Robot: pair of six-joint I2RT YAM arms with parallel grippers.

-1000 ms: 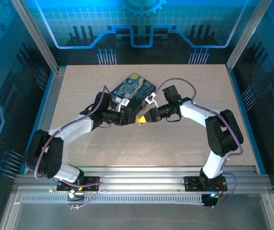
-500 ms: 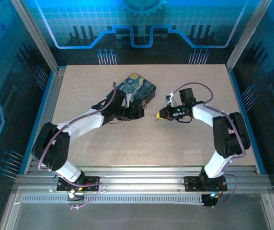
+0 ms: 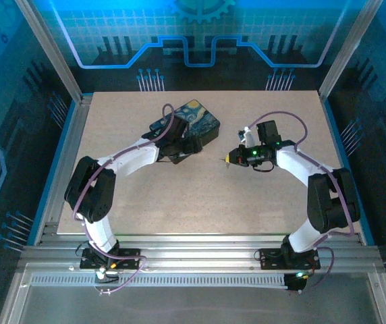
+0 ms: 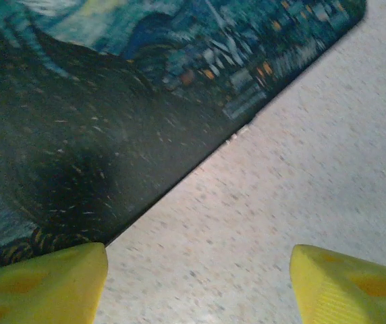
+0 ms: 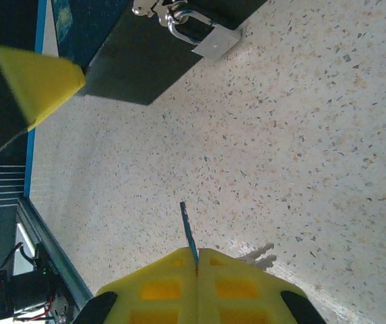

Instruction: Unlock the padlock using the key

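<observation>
Silvery key sits pinched in my right end effector, pads pressed together, well apart from the padlock hanging on the black box. Left end effector hangs spread at the box edge, holding nothing. I judge pickup done; insertion and turning are left.

Robot lab cell: aluminium frame, blue panels.

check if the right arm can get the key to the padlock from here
Probably yes: the right fingers pinch the key, pointing roughly towards the padlock on the side of the box, with bare table between them.
</observation>
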